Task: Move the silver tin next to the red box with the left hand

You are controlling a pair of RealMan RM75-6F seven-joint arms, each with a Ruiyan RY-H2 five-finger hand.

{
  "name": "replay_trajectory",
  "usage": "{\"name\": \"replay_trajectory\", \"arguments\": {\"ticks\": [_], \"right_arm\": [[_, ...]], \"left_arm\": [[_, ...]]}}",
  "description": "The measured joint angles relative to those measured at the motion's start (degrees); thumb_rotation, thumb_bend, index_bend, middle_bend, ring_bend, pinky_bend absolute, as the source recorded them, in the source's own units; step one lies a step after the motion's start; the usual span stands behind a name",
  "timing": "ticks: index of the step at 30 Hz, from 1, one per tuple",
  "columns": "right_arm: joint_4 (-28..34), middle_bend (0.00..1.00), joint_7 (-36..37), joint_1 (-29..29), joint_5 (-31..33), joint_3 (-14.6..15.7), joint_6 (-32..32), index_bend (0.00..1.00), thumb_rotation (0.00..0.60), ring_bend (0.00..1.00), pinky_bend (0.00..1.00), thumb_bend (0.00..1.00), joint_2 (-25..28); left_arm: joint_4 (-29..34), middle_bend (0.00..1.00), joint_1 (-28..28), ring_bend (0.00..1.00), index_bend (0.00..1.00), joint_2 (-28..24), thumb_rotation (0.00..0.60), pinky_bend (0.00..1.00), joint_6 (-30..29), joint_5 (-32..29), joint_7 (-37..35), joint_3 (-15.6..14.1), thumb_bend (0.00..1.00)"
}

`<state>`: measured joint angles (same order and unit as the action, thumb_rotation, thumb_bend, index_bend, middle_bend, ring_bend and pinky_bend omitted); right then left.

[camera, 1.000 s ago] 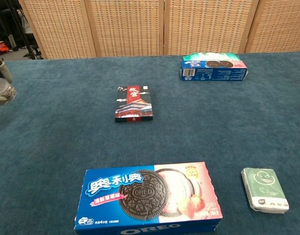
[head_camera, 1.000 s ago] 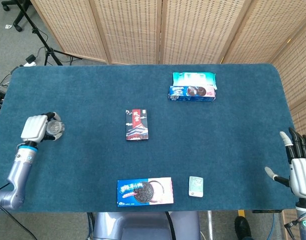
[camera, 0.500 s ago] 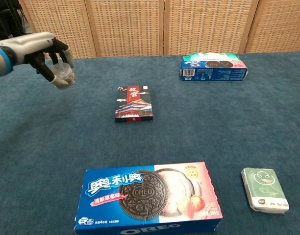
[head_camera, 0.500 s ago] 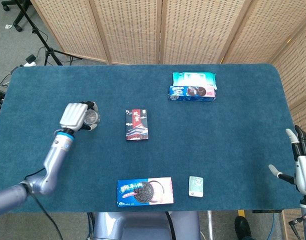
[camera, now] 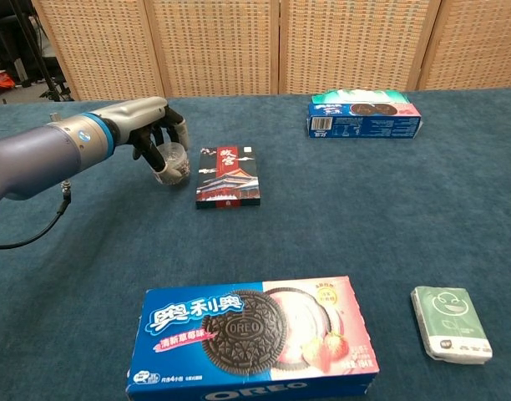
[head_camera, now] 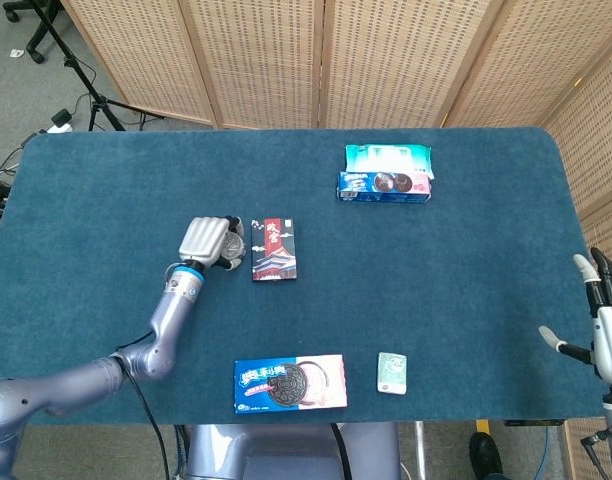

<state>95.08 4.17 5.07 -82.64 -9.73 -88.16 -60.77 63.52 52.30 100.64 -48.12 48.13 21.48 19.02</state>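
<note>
Silver tin point(camera: 172, 161) gripped from the side by left hand point(head_camera: 208, 241), just beside red box point(head_camera: 274, 249).
Prob. light, stiff, slick metal (hold round rim); right hand point(head_camera: 608, 330) idle w/ fingers spread.

On the table point(head_camera: 136, 180), the left robot hand point(head_camera: 208, 242) holds the silver tin point(camera: 173, 161) just left of the red box point(head_camera: 273, 249) at frame centre. A cookie box point(head_camera: 384, 185) lies upper right, the Oreo box point(head_camera: 289, 383) bottom centre, a small packet point(head_camera: 391, 373) to its right. The right robot hand point(head_camera: 606, 335) sits at the lower right edge.
</note>
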Motion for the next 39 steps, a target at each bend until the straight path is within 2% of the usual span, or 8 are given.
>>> {"name": "replay_trajectory", "arguments": {"ticks": [4, 5, 8, 11, 18, 24, 30, 39], "right_arm": [[0.1, 0.0, 0.4, -0.1, 0.2, -0.1, -0.1, 0.0, 0.6, 0.0, 0.0, 0.0, 0.2], [0.1, 0.0, 0.5, -0.1, 0.2, -0.1, -0.1, 0.0, 0.6, 0.0, 0.0, 0.0, 0.3], [0.2, 0.0, 0.7, -0.2, 0.1, -0.1, -0.3, 0.0, 0.6, 0.0, 0.0, 0.0, 0.3], [0.2, 0.0, 0.5, -0.3, 0.0, 0.0, -0.5, 0.0, 0.6, 0.0, 0.0, 0.0, 0.4], [0.6, 0.0, 0.4, -0.6, -0.7, 0.2, -1.3, 0.0, 0.6, 0.0, 0.0, 0.0, 0.4], [0.7, 0.0, 0.2, -0.7, -0.8, 0.2, -1.6, 0.0, 0.6, 0.0, 0.0, 0.0, 0.4], [0.8, 0.0, -0.3, -0.8, -1.2, 0.3, -2.1, 0.0, 0.6, 0.0, 0.0, 0.0, 0.3], [1.1, 0.0, -2.2, -1.1, -2.7, 1.0, -3.0, 0.0, 0.6, 0.0, 0.0, 0.0, -0.2]], "left_arm": [[-1.7, 0.58, 0.6, 0.54, 0.68, 1.4, 0.6, 0.67, -0.5, -0.1, 0.1, -0.2, 0.29], [-1.9, 0.52, 0.6, 0.48, 0.62, 1.5, 0.6, 0.63, -0.8, -0.1, 0.2, -0.3, 0.26], [-1.8, 0.11, 0.5, 0.1, 0.2, 1.5, 0.6, 0.2, -0.7, -0.5, 0.5, -0.6, 0.15], [-0.3, 0.0, 0.2, 0.0, 0.0, 0.3, 0.6, 0.0, 0.8, -1.4, 0.7, -0.9, 0.05], [5.8, 0.0, -1.2, 0.0, 0.0, -4.4, 0.6, 0.0, 1.5, -1.7, -0.9, -1.0, 0.01], [12.4, 0.0, -3.9, 0.0, 0.0, -9.3, 0.6, 0.0, -3.2, 4.4, -5.6, -0.5, 0.01], [22.1, 0.0, -9.8, 0.0, 0.0, -17.3, 0.6, 0.0, -13.0, 12.9, -7.3, -2.2, 0.02], [29.1, 0.0, -25.4, 0.0, 0.0, -25.0, 0.6, 0.0, -32.2, 21.2, -6.6, -10.4, 0.0]]}}
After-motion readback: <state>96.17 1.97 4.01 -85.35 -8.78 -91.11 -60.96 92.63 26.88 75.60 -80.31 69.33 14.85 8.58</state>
